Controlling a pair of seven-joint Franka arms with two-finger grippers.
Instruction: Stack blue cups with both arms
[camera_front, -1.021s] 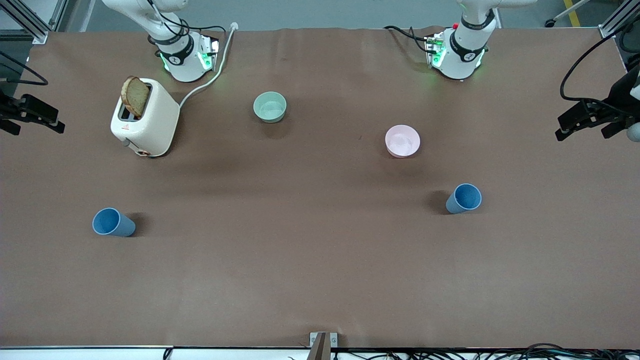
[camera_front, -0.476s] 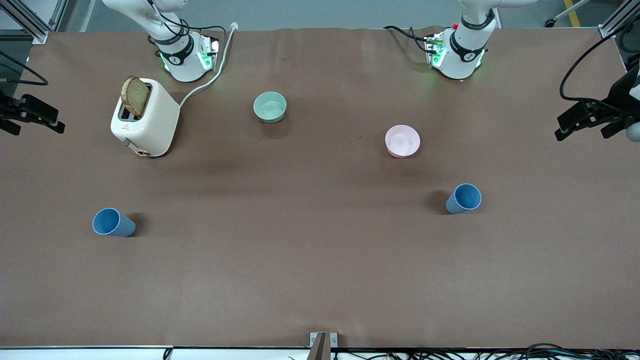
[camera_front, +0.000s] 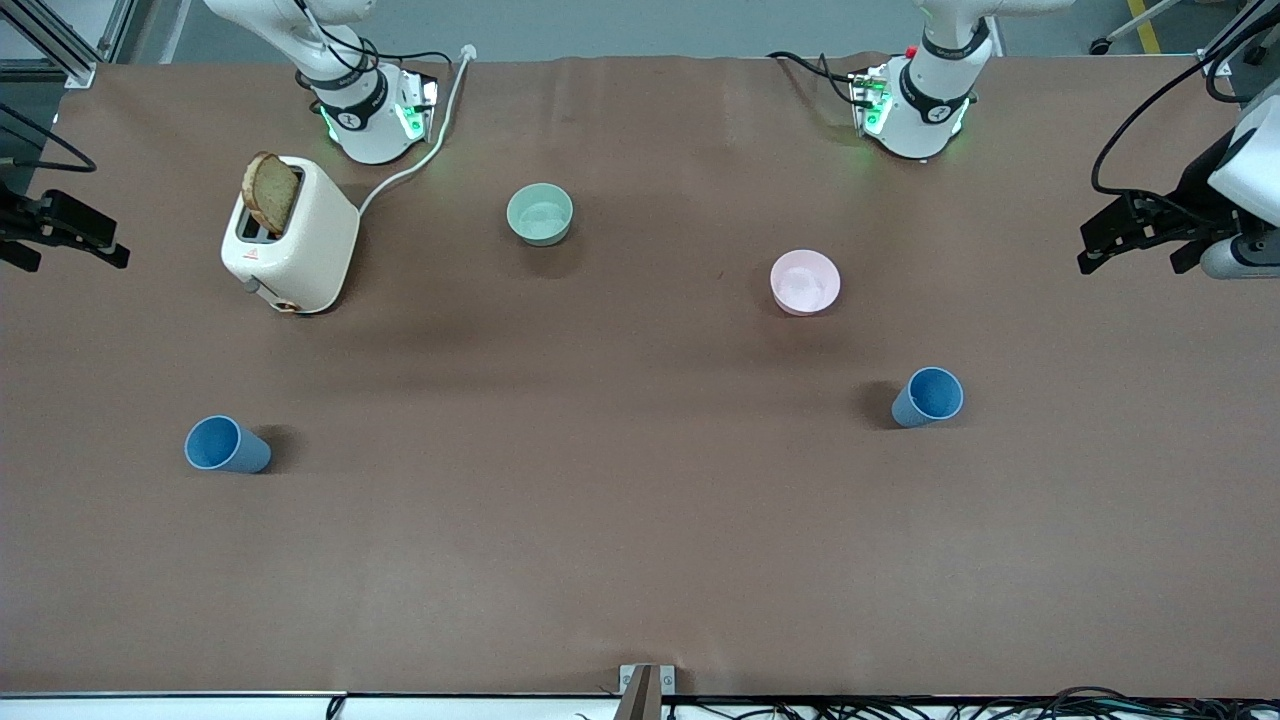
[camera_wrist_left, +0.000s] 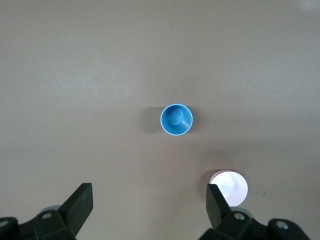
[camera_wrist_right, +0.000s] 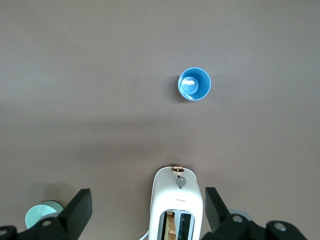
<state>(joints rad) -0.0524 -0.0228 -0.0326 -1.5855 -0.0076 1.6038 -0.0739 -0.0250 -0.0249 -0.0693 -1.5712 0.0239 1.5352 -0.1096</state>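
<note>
Right, status. Table (camera_front: 640, 560) fills the front view, with both arm bases along its top edge.

Toaster (camera_front: 300, 240) is in the upper part of the frame at the right arm's end, with a bread slice (camera_front: 270, 192) sticking out of it. Irrelevant to the job.

The green bowl (camera_front: 540, 213) and pink bowl (camera_front: 805, 282) sit upper-middle of the frame. Also not ours.

Both cups are upright, mouth up and untouched. One cup (camera_front: 225, 445) is low in the frame at the right arm's end. The other cup (camera_front: 928, 397) is at the left arm's end, nearer the camera than the pink bowl. They're well apart, so nothing is stacked yet.

Only change: the left gripper (camera_wrist_left: 148, 190) has slid inward from the frame edge over its end of the table, jaws wide and empty. Its wrist view has its cup roughly centred between the fingers, so I read this as the approach starting.

Right gripper (camera_wrist_right: 147, 190) hasn't moved. It hangs at the other frame edge, spread wide and empty, waiting. Its wrist view shows its cup past the toaster.

Next up is probably descent and grasp by the left arm, with the right to follow.
</note>
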